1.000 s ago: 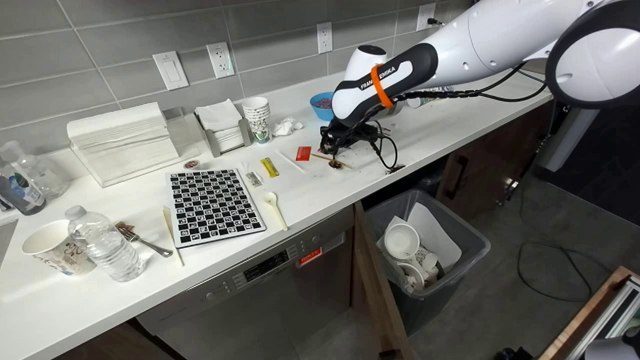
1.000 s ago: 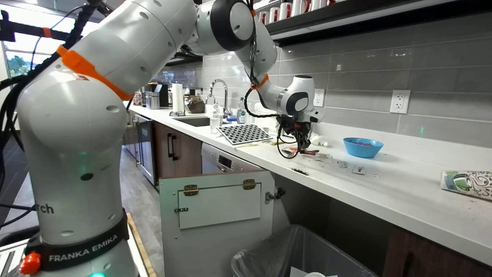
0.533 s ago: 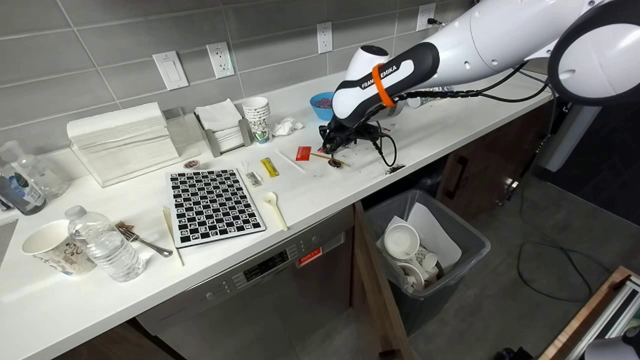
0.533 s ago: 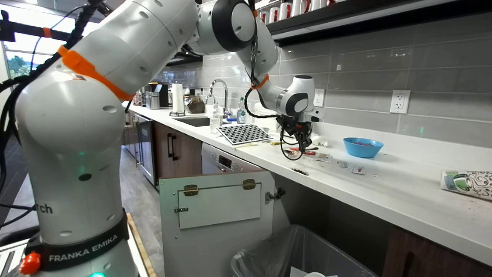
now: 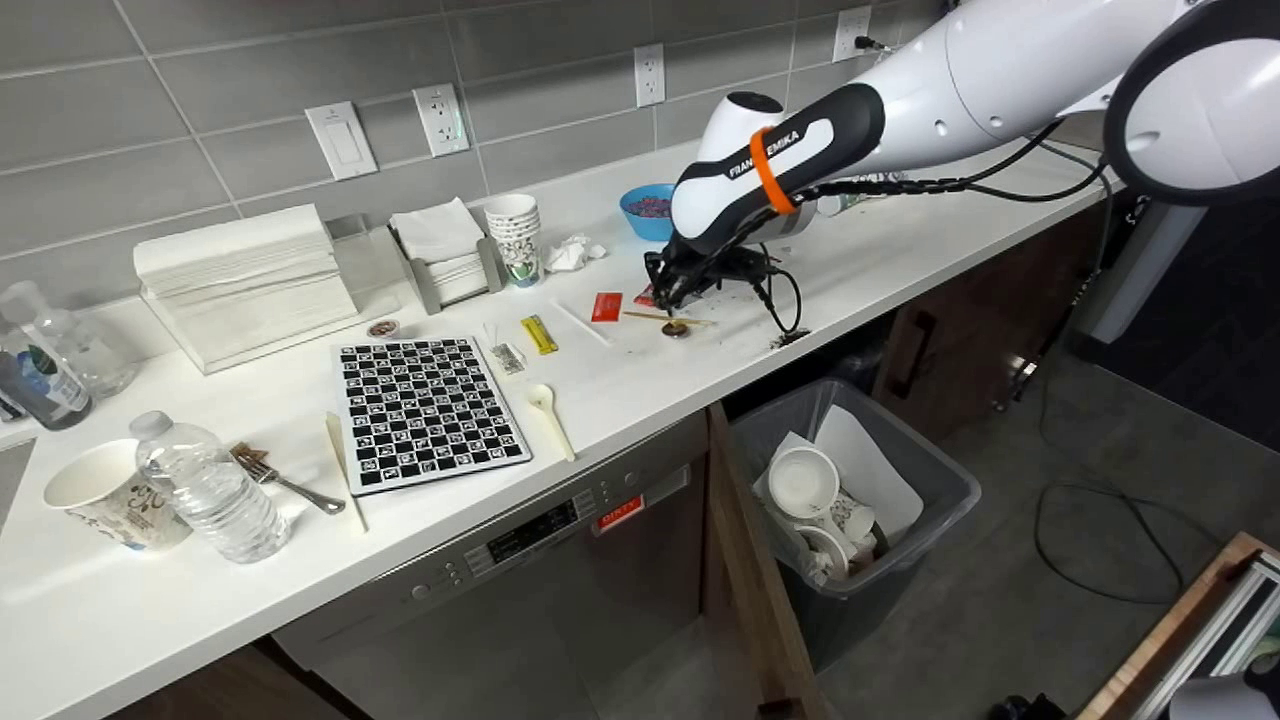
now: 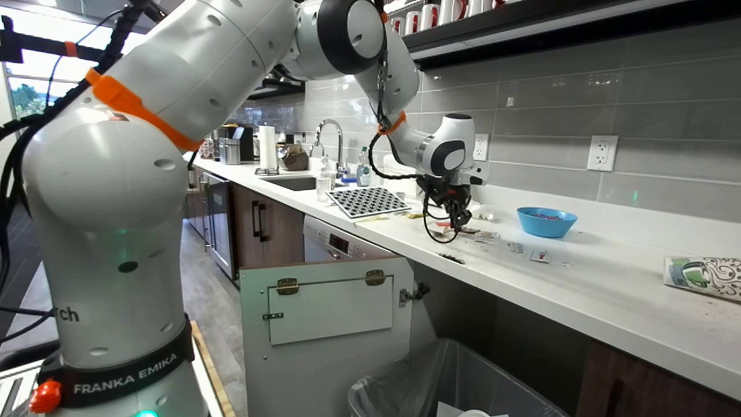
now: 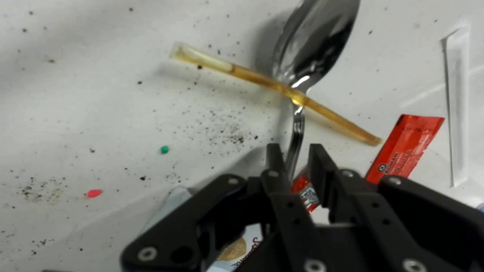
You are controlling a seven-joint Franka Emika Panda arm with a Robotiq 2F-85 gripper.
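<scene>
My gripper [image 7: 295, 151] points down just above the counter, its fingers parted by a narrow gap. The metal spoon [image 7: 321, 45] lies with its thin handle running between the fingers; a gap shows on the right finger's side. An amber straw [image 7: 242, 73] lies across the spoon's neck. A red packet [image 7: 307, 192] shows between the fingers, another red packet [image 7: 408, 145] to the right, a white packet [image 7: 242, 245] partly under the gripper. In exterior views the gripper [image 5: 668, 303] hangs over the spoon [image 5: 676, 329]; its fingertips [image 6: 461, 225] are small and dark there.
A blue bowl [image 5: 646, 226] stands behind the arm. A white straw [image 5: 580, 323], yellow packet [image 5: 539, 334], plastic spoon [image 5: 550, 420] and checkered board [image 5: 430, 410] lie nearby. A grey bin [image 5: 958, 490] stands below beside an open cabinet door [image 6: 324, 324]. A shelf [image 6: 521, 26] overhangs.
The gripper has shifted slightly, to the right in one of the exterior views. The spoon and the straw on it have shifted and turned a little, and the spoon's handle end sits lower.
</scene>
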